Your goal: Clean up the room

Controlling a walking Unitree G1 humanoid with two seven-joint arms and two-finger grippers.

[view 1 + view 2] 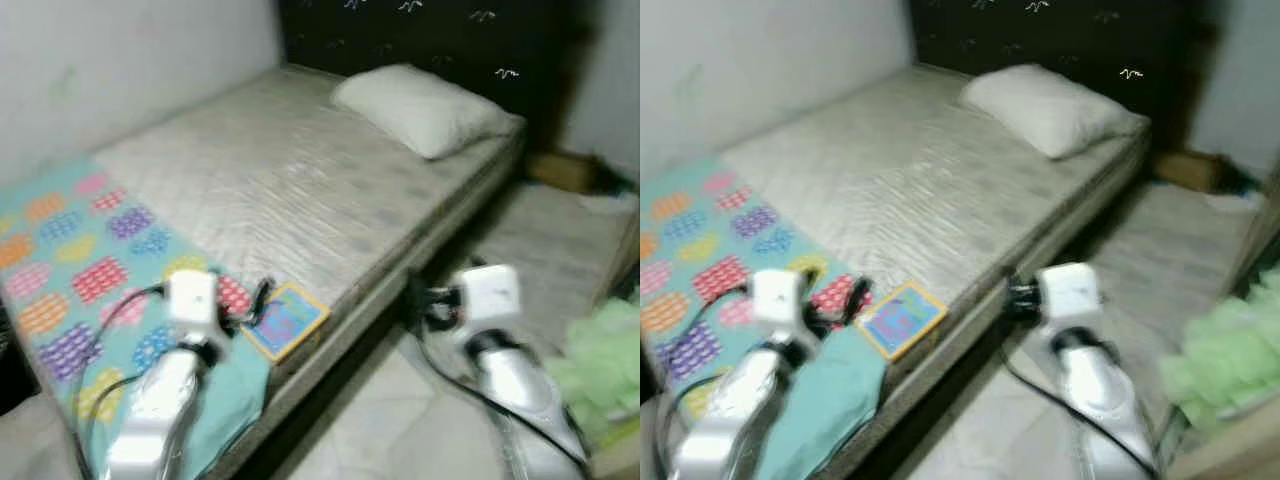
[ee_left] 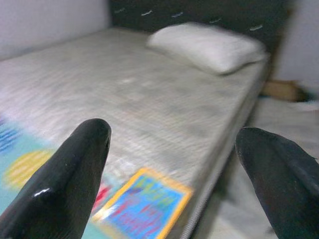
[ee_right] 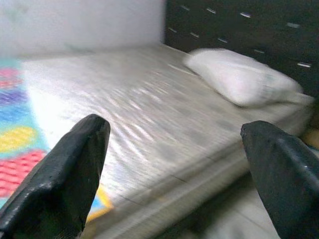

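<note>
A home bedroom: a bare mattress with a white pillow against a dark headboard, patterned blanket near left.

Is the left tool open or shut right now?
Open. In the left wrist view the left tool has its two black fingers spread wide apart, nothing between them, with the book on the bed beyond.

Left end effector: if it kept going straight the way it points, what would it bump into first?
Probably the pillow or headboard at the bed's far end, well ahead of the left end effector open fingers. Depth is hard to judge.
</note>
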